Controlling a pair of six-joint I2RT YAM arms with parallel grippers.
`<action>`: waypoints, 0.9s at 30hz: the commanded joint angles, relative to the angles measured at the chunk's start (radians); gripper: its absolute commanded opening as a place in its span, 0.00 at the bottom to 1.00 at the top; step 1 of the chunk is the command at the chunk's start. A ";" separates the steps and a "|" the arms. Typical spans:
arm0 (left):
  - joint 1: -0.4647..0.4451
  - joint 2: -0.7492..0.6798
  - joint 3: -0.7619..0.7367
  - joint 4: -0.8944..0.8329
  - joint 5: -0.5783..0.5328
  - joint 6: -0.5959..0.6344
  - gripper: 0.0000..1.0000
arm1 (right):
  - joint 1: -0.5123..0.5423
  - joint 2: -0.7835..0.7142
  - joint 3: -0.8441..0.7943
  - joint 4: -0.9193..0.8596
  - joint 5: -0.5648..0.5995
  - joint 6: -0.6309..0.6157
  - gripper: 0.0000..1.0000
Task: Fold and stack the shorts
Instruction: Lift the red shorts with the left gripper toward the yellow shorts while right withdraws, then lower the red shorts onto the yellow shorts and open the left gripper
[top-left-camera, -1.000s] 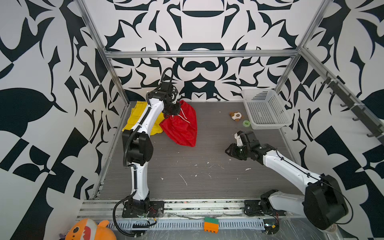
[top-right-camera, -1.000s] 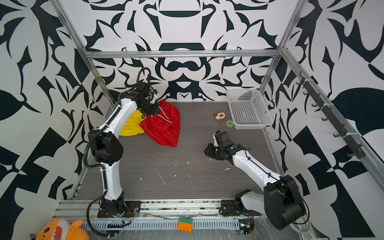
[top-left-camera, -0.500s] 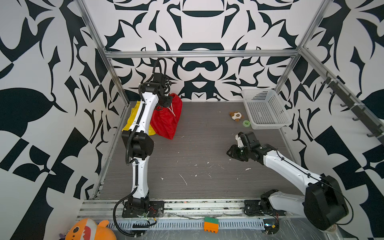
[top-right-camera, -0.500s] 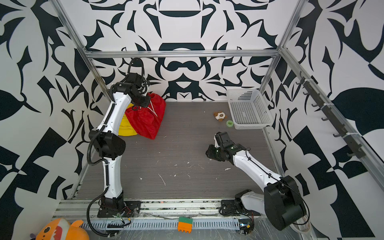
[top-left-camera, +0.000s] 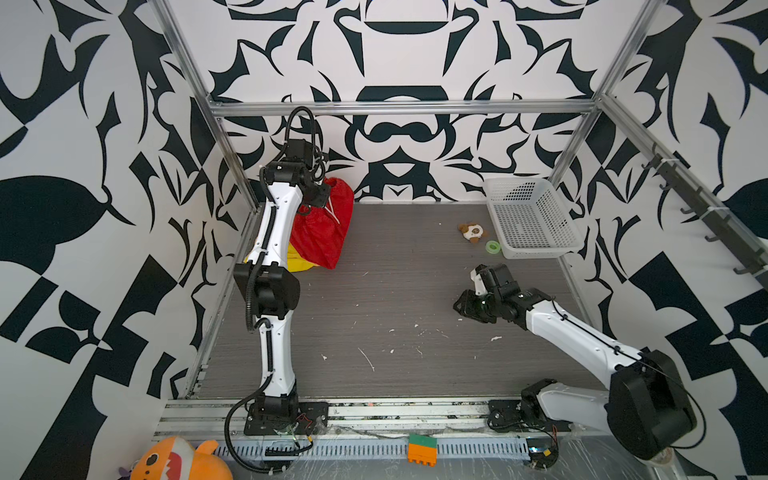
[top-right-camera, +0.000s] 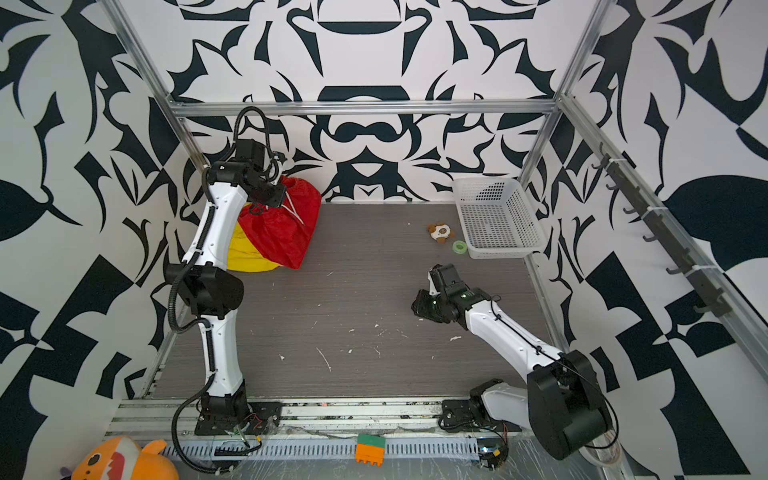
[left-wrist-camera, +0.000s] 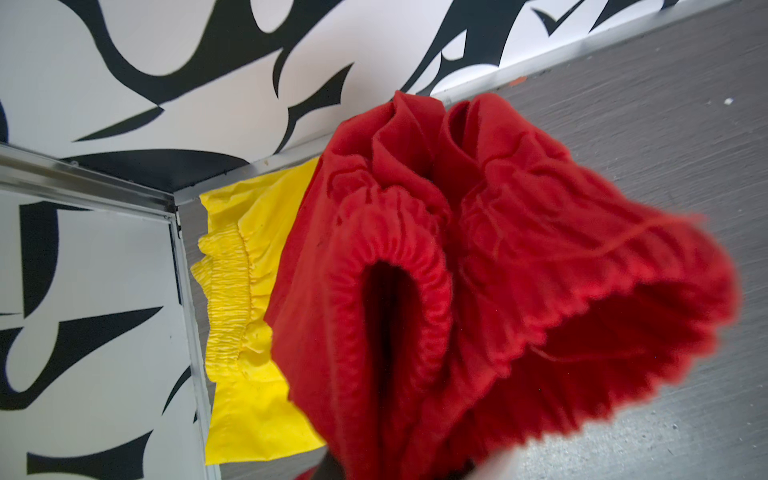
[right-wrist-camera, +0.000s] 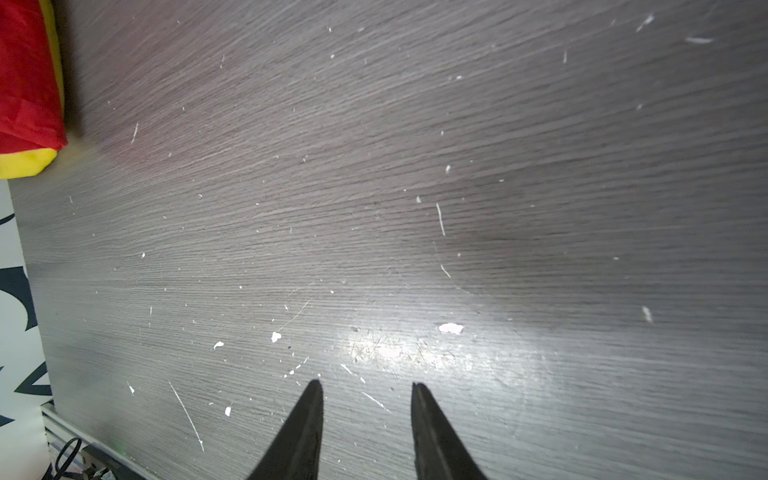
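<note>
Dangling bunched from the clamped left gripper (top-left-camera: 316, 201) at upper left, red shorts (top-left-camera: 322, 237) overlap yellow shorts (top-right-camera: 245, 253); folding looks unfinished. Right gripper (right-wrist-camera: 368, 386) stands parted, empty.

Crumpled bright red fabric shorts (top-left-camera: 322, 237) with a white drawstring (top-left-camera: 332, 210) hang in the black jaws of the left gripper (top-left-camera: 320, 198); flat bright yellow fabric shorts (top-right-camera: 245, 254) lie beneath them. Under the black jaws of the right gripper (right-wrist-camera: 365, 384) is a grey wood-grain tabletop (right-wrist-camera: 415, 166), flecked white.
</note>
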 joint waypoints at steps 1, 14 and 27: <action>0.030 -0.060 0.052 0.038 0.049 0.020 0.05 | -0.004 0.017 0.013 0.013 -0.005 -0.002 0.40; 0.126 -0.038 0.024 0.070 0.182 0.010 0.07 | -0.003 0.070 0.044 0.020 -0.017 -0.004 0.40; 0.213 0.093 0.055 0.065 0.339 -0.017 0.09 | -0.005 0.107 0.086 0.009 -0.018 -0.018 0.40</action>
